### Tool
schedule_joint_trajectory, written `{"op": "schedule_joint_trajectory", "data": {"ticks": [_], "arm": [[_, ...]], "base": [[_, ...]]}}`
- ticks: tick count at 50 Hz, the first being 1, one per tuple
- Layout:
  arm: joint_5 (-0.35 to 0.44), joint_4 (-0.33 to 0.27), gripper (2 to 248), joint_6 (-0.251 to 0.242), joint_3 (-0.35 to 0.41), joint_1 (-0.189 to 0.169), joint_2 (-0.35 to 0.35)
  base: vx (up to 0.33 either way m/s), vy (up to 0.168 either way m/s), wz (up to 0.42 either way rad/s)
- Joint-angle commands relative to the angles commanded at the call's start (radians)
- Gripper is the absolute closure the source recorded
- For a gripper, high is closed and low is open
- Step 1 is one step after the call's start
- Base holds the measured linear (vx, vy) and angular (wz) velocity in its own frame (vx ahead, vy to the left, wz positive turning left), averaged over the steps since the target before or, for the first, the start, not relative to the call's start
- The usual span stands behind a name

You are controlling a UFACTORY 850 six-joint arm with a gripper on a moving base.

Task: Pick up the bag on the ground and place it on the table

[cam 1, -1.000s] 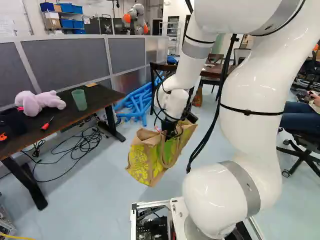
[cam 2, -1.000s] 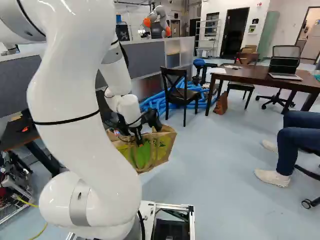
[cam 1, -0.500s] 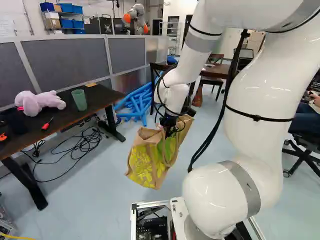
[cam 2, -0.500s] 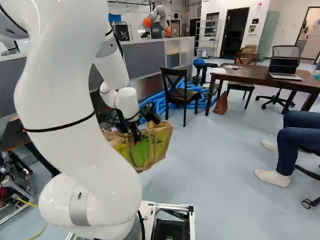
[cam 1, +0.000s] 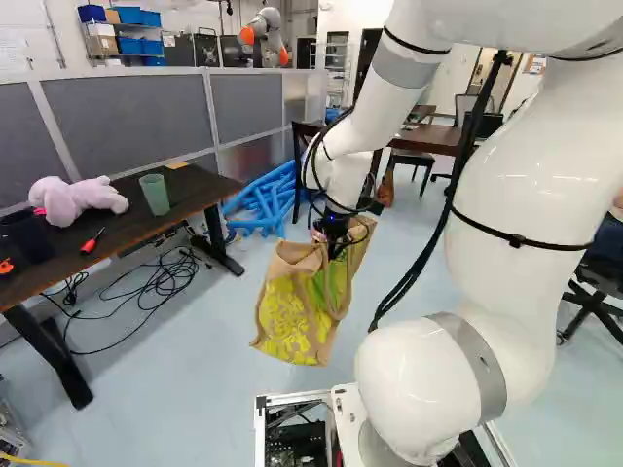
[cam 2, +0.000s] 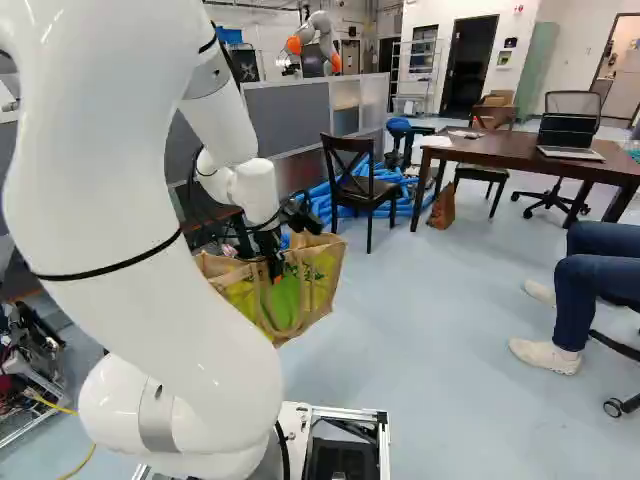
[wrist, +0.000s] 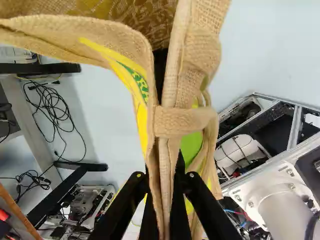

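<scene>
Bag [cam 1: 295,313]: tan burlap, 1 large yellow patterned side, bright green patch, tan loop handles; mouth gaping, body leaning, sides slightly slack. Hangs in the air over the floor [cam 1: 209,365], between the black table [cam 1: 201,187] and the arm's base. Gripper [cam 1: 335,233] has it: in the wrist view the 2 fingers pinch folded burlap at the rim, cloth running up between them.

Black table, left of bag in left base view: pink plush toy [cam 1: 78,200], green cup [cam 1: 154,195], red screwdriver [cam 1: 92,240], black container [cam 1: 26,233]. Black cables [cam 1: 161,284] on the floor by its legs. Blue tubes [cam 1: 261,202] in a heap beyond the bag, near the grey partition [cam 1: 136,112].

Brown table [cam 2: 500,148] farther off, at the right of the right base view; laptop [cam 2: 570,153] on it, brown bag [cam 2: 442,208] on the floor by a leg. Black chair [cam 2: 350,182] stands near its left end, partly in the way from the bag's side. Another robot [cam 2: 318,42] past the partition.

Vs 0.5 s ago: base same spot. Arm has shifted, upper links right in left base view, left in right base view. Bag moved slightly with the gripper, right in left base view, left in right; grip unchanged. Tables and their things same.
</scene>
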Motion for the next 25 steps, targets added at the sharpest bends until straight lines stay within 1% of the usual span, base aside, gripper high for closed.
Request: {"op": "schedule_joint_trajectory", "data": {"ticks": [25], "arm": [[-0.142, -0.071, 229, 0.0, -0.057, -0.011, 0.044]], "base": [[0.0, 0.0, 0.0]]}}
